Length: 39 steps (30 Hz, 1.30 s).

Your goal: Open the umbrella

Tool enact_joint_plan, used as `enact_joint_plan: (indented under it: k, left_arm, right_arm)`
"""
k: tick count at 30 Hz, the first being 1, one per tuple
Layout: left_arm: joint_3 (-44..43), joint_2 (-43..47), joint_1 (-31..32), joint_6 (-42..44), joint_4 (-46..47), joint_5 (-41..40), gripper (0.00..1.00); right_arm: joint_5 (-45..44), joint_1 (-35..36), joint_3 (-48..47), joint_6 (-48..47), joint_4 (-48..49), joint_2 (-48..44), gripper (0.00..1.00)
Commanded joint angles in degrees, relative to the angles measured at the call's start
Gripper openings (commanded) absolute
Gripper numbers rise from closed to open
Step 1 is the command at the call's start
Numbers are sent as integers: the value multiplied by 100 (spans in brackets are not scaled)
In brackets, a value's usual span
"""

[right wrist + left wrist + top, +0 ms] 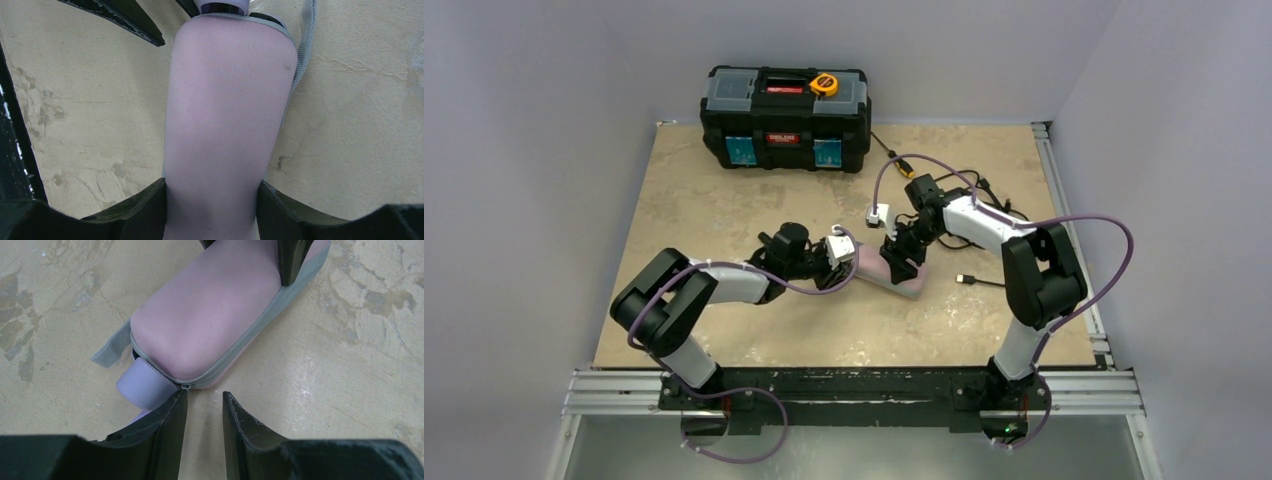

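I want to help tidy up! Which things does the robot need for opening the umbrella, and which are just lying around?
For the job: pale pink folded fabric umbrella with lavender handle; right arm's fingers, clamped on it; left arm's fingers, beside its handle.
Just lying about: black plastic toolbox; round yellow tape measure on its lid; loose black cable.

The mottled beige table [724,215] carries a black toolbox [786,122] against its 12 o'clock edge. The umbrella [898,283], folded in pale pink fabric, lies flat near the centre. A thin black lead [980,281] lies just beyond it toward 3 o'clock.
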State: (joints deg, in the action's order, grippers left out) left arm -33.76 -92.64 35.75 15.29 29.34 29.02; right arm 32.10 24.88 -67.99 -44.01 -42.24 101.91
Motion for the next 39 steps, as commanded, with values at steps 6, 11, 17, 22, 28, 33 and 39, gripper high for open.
enact_joint_plan:
  k: [6, 11, 17, 22, 28, 33, 39]
  left_arm:
    - [-426, -296, -4, 136, 383, 62, 23]
    - [-502, -403, -42, -31, 402, -232, 22]
    - [-518, -371, -106, -130, 366, -437, 31]
    - [-504, -369, -134, -39, 327, -233, 23]
    - [-629, -441, -128, -67, 289, -27, 6]
    - [-548, -235, -117, 61, 77, 155, 0]
    - [-56, 278, 52, -17, -122, 329, 0]
  right_arm:
    - [-110, 20, 269, -237, -386, -67, 29]
    - [-97, 23, 355, -446, -418, -161, 27]
    - [-68, 21, 386, -665, -554, -234, 23]
    - [15, 22, 392, -718, -607, -268, 23]
    - [66, 18, 384, -757, -642, -256, 20]
    - [-26, 16, 314, -187, -343, -109, 12]
    - [-45, -141, 330, 661, 32, -33, 2]
